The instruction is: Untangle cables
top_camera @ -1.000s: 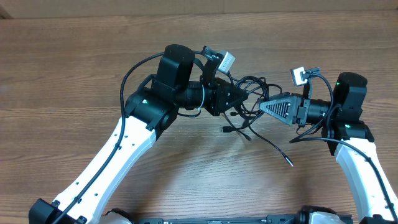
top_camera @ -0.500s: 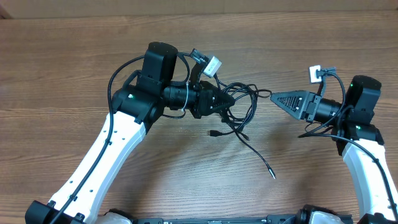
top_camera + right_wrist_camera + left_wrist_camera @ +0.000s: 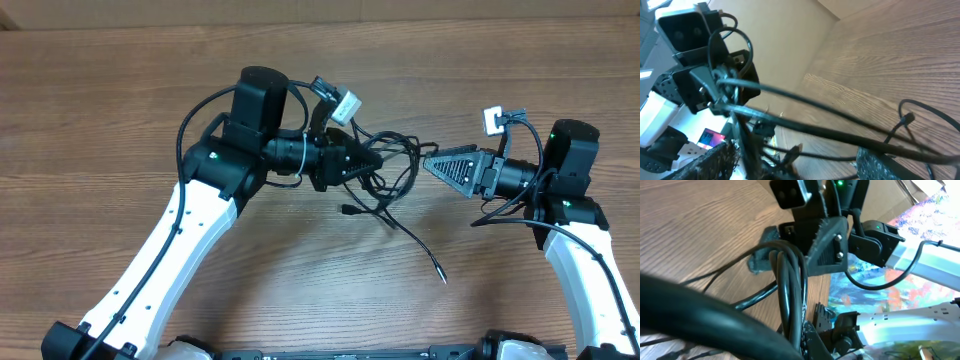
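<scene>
The cables (image 3: 392, 165) are bunched in a small tangle over the middle of the counter (image 3: 110, 90), between the two arms. One strand (image 3: 415, 245) trails out of the bunch toward the near edge and hangs above the wood, ending in a small plug (image 3: 441, 277).

The left claw (image 3: 366, 160) is clamped tight on the tangle's left side, and its dark body hides part of the knot from above. The right claw (image 3: 428, 163) points at the bunch from the right with its jaws wide apart and nothing pinched. In the right wrist view, several strands (image 3: 840, 131) cross the gap ahead of its fingers (image 3: 715, 162).

From the left wrist, looped cords (image 3: 787, 290) fill the foreground and partly block the opposite claw.
</scene>
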### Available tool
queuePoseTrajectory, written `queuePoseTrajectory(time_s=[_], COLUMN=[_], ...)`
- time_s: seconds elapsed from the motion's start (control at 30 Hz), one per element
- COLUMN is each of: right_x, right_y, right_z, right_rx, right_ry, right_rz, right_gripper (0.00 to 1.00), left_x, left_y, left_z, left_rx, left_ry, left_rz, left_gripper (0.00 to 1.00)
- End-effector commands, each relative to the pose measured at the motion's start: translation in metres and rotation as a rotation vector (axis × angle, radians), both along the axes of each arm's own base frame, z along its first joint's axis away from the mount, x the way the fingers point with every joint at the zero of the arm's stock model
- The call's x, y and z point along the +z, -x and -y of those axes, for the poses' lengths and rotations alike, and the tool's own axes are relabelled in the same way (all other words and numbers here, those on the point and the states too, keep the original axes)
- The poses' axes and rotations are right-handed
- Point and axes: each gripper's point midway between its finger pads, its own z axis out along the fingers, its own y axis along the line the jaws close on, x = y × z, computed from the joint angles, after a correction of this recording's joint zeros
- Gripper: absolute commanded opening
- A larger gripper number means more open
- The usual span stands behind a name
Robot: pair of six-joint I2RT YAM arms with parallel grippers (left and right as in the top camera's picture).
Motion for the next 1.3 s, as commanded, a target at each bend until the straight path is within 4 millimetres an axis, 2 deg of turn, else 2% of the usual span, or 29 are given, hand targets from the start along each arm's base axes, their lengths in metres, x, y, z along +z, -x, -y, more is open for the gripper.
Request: queuePoseTrajectory(time_s=[0.0,0.37,0.6,0.73,1.0,1.27], right_x=[0.003,-0.001,-0.006,-0.006,-0.008,-0.009], right_y=[-0.001,-0.006,-0.01,-0.01,-0.011,-0.012], right_z=[0.0,0.002,0.004,0.003,0.0,0.001], right_rx=[-0.001,-0.032,-0.066,-0.064,-0.068,-0.073], right_ry=[0.011,0.031,0.051,0.052,0.064,0.068], right_rz=[0.028,0.023,0.004,0.005,0.004,0.003], right_gripper=[0.75,0.74,0.75,0.76,0.76,0.76], left_x=[0.013,0.016,0.023,0.026,0.027,0.024], left_y=[0.016,0.021,0.035,0.045,0.041,0.048], left_z=[0.009,0.015,0.018,0.028,0.032,0.042], left_rx=[-0.068,-0.091,-0.162,-0.201,-0.171,-0.173], left_ry=[0.035,0.046,0.087,0.099,0.093,0.073], left_rz=[0.051,0.065,0.049,0.073,0.071,0.072], left_gripper=[0.04,0.04,0.04,0.04,0.04,0.04])
